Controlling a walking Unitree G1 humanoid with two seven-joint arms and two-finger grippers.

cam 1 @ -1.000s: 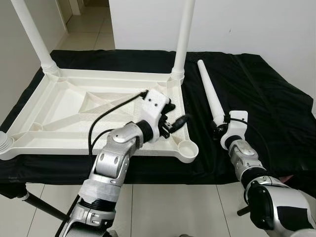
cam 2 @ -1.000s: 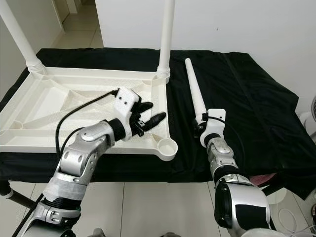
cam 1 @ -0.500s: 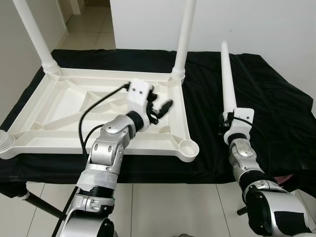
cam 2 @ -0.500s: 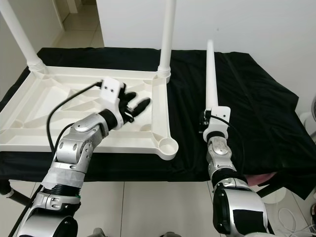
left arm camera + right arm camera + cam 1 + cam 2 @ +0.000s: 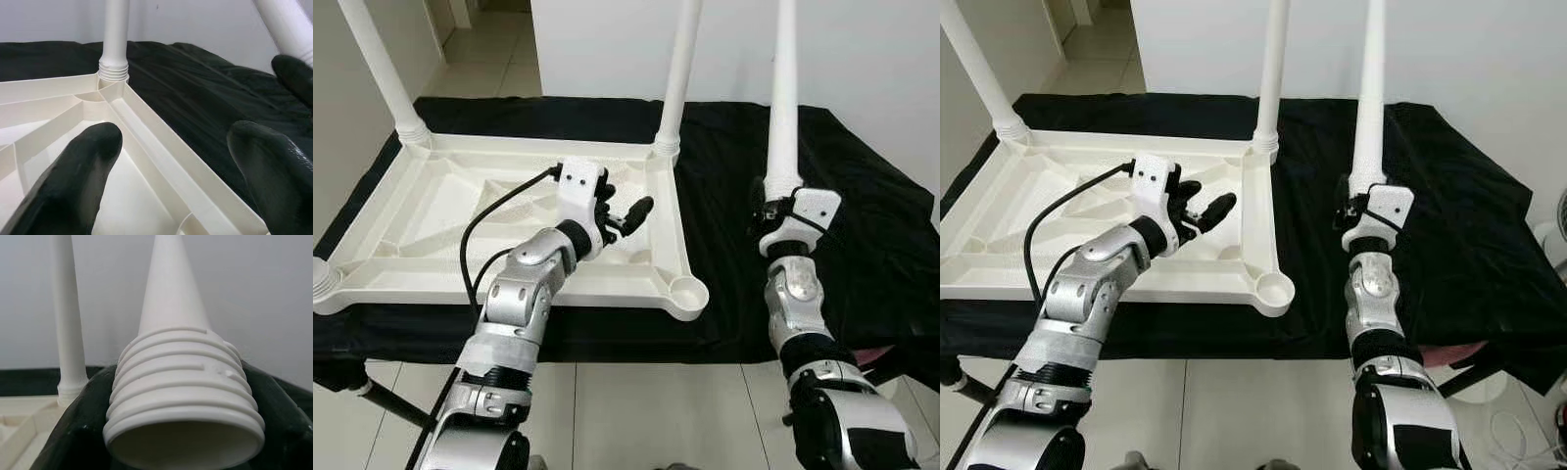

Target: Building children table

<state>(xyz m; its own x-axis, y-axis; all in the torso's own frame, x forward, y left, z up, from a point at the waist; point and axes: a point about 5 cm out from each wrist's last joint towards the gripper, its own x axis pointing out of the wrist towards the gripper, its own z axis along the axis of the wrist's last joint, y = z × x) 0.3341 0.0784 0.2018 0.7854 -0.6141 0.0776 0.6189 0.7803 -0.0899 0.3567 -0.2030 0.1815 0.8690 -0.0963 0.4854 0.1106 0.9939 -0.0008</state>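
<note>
- White plastic ribbed tabletop lies upside down on the black cloth-covered work surface.
- Done so far: two white tapered plastic legs stand upright in the far corner sockets: far-left leg, far-right leg. At the near-left corner a threaded white stub sits at the frame edge, probably another fitted leg, but I can't confirm.
- Left to do: near-right round corner socket is empty.
- Right gripper is clamped around the threaded base of a loose white tapered leg, holding it tilted, far end raised and pointing away, over the cloth, to the right of the tabletop and apart from it. Right wrist view has the ribbed thread end pointing back at the camera, seated between the fingers.
- Left gripper hovers over the underside of the tabletop near the right rail, fingers spread, holding nothing.
- Judgement: roughly half or more assembled. The held leg's thread end probably needs to go into the empty socket and be screwed in, with the free gripper available to steady the top.
</note>
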